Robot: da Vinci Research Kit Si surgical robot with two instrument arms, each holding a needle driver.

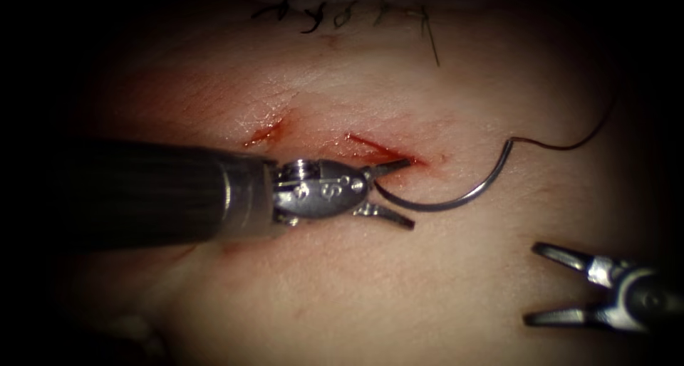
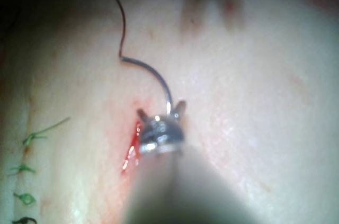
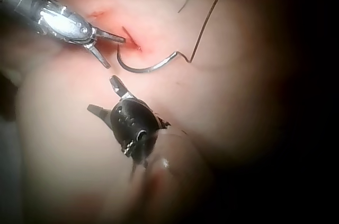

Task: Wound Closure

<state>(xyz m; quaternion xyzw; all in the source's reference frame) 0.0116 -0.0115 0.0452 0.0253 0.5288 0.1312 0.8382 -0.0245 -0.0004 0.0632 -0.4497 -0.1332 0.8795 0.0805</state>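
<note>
You have two tools, one needle point(image 1: 456, 199), one thread point(image 1: 570, 145). Left tool point(image 1: 399, 195) gapes wide around the needle's tip end at the cut point(image 1: 381, 151), gripping nothing. Right tool point(image 1: 545, 284), wide open, holds nothing. Left wrist reads "9S".

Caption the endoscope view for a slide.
Both tools open: left tool straddles the needle lying by the cut; right tool holds nothing.

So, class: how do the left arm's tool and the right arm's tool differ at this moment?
The left tool sits at the cut, its open jaws either side of the needle; the right tool hangs apart from both. Left tool enters from the left, right tool from the lower right. Both are open, holding nothing.
</note>
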